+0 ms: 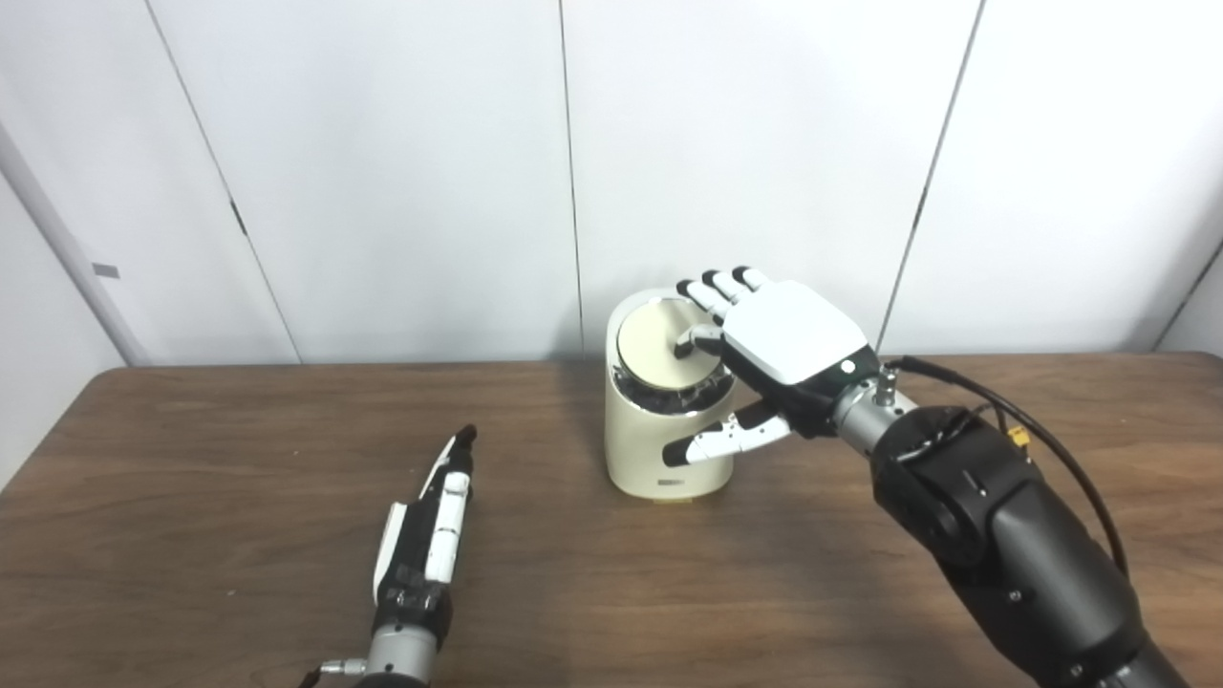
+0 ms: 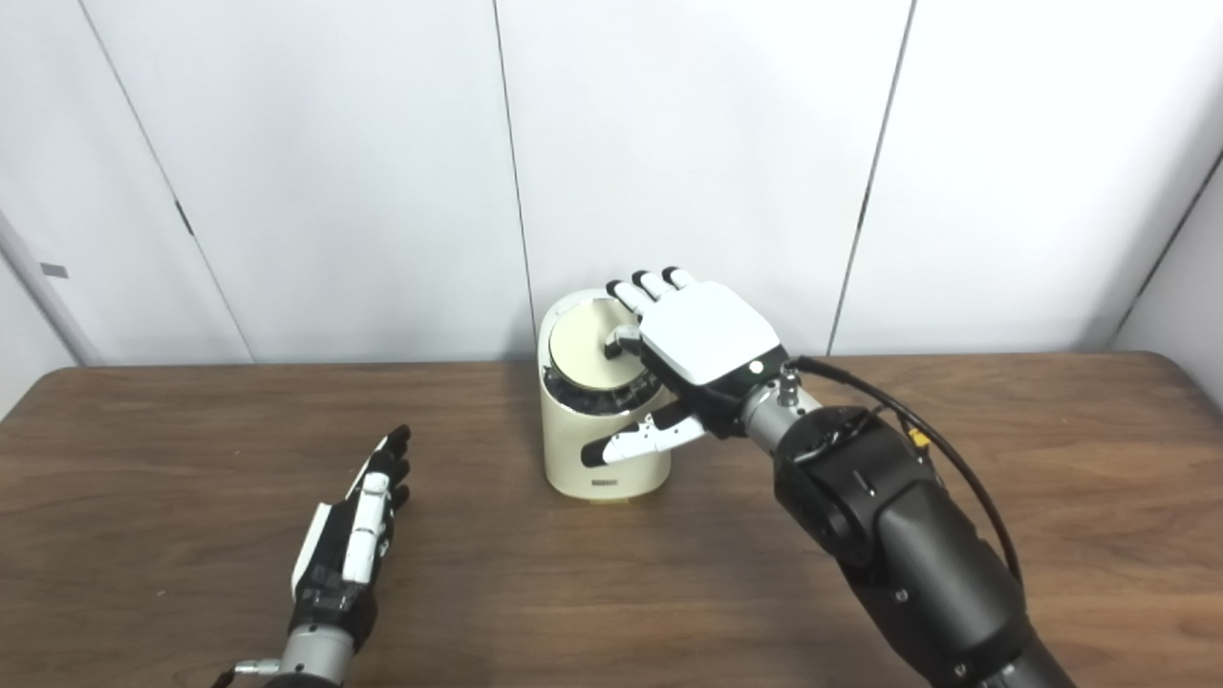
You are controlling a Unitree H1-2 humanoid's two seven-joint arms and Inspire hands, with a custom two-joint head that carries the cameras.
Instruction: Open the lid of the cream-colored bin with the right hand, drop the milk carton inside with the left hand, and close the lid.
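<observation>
Right hand sat over the top of the cream-colored bin, fingers spread and holding nothing; fingertips reached across the round lid, thumb hung down the bin's front wall. Likely posed that way to press or tip the lid, palm down so the push goes straight in. Whether the fingers actually touched the lid couldn't be told. Lid looked tilted toward the camera, dark gap along its lower rim, so it could have been partly open or just angled by design.

Bin stood near the table's back edge, roughly centre. Left hand lay edge-on near the front edge, left of the bin and well apart from it, fingers straight and together, nothing in it. Probably parked while the right worked.

No milk carton visible anywhere on the table. It could have been inside the bin; interior was hidden. Right side of the lid was blocked by the palm.
</observation>
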